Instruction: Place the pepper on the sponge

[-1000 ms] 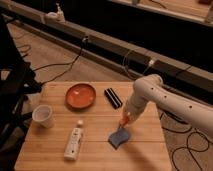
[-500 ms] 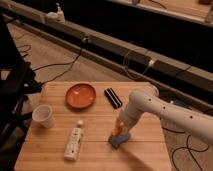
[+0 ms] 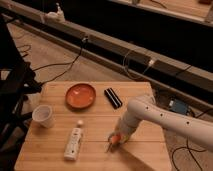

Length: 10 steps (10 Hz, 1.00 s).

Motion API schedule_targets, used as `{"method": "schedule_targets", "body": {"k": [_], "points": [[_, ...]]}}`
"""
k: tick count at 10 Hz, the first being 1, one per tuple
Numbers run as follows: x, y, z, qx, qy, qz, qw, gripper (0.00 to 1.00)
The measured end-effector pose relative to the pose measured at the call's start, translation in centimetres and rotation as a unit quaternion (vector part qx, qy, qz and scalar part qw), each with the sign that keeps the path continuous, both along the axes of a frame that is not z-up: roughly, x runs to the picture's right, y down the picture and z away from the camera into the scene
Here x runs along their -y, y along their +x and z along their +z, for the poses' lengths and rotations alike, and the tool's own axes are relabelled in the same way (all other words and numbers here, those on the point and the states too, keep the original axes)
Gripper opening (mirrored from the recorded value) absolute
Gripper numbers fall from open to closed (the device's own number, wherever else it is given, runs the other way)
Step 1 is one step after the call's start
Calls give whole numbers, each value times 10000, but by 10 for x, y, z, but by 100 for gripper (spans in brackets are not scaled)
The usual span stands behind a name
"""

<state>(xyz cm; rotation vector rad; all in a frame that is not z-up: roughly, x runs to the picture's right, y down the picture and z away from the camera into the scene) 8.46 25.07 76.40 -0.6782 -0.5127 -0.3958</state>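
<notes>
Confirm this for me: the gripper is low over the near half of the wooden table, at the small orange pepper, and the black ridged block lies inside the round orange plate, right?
One detail is wrong. The camera view shows the black ridged rectangular block lying on the wooden table beside the round orange plate, not inside it. The gripper is indeed low over the table's near half, at the small orange pepper.

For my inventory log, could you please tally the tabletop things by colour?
Orange: 2, round plate, slim pepper at the pincer, front right of table
White: 2, paper cup, lying plastic bottle
Black: 1, ridged block
Total visible: 5
</notes>
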Motion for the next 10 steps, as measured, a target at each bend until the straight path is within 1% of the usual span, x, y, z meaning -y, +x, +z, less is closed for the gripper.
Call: {"method": "schedule_targets", "body": {"k": [1,2,4,7,9,10], "points": [[0,2,3,-48,6,20,10000,77],[2,3,5,-68,21,30,10000,80],[9,0,6,-67,104,38,9999,80],[22,2,2,-80,253,11,9996,80],[32,13,-3,-186,345,13,9992,80],[38,22,-6,-275,388,71,9988,80]]}}
